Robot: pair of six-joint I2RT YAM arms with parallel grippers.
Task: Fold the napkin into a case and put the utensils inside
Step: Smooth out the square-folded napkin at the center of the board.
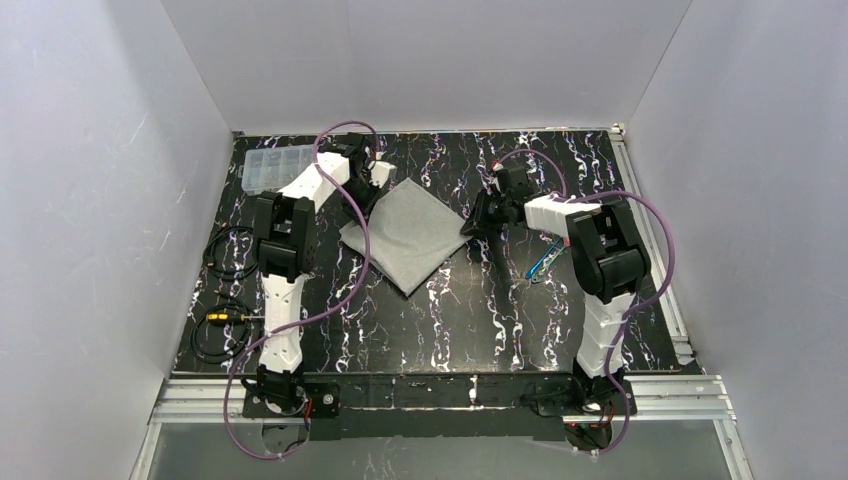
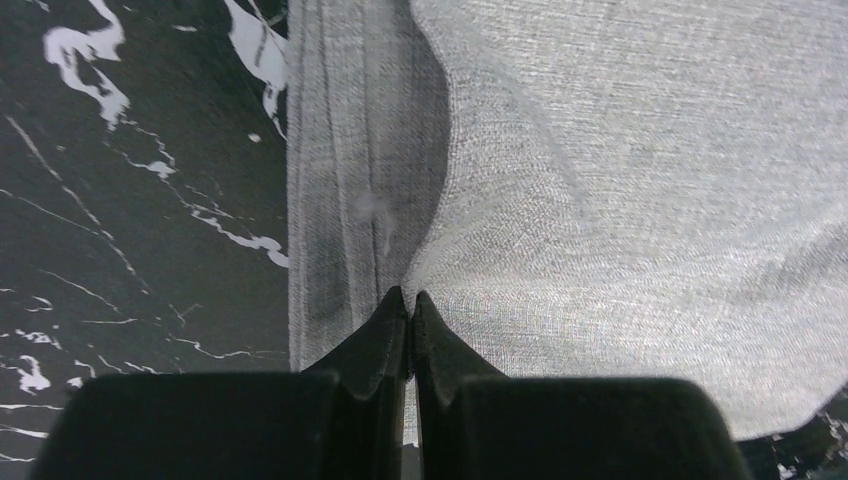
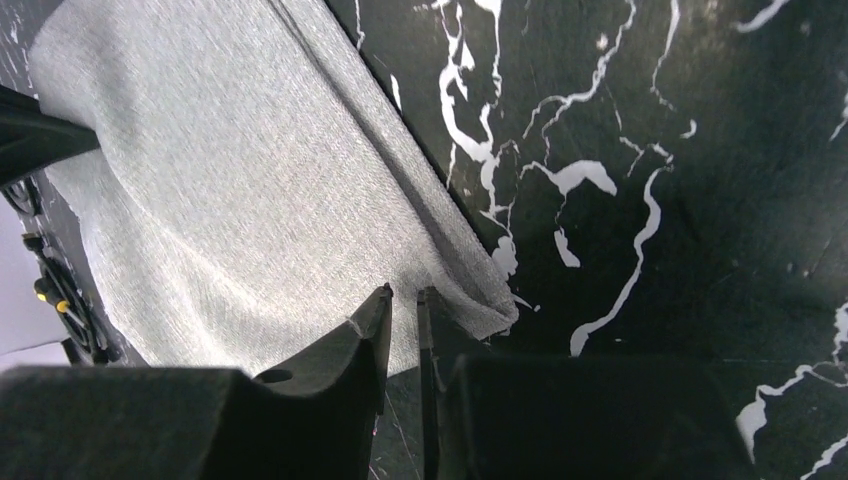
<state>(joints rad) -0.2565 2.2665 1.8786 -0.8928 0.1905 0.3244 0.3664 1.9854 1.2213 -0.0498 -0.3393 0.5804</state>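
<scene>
So the left tool [image 2: 411, 300] is clamped shut on the napkin [image 2: 620, 200] edge. The right tool [image 3: 404, 300] is nearly closed at another corner, can't tell if it's gripping. Napkin's mid desk [image 1: 450, 330], black marble look with white veins, white walls [image 1: 430, 60] around.

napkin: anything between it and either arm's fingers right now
Nothing visible. The left fingers are pinched shut on the napkin near its left corner, and the right fingers nip its right corner, with cloth directly at both tips.

lab robot cell, white booth walls [image 1: 100, 200], black marbled table [image 1: 450, 330]
</scene>
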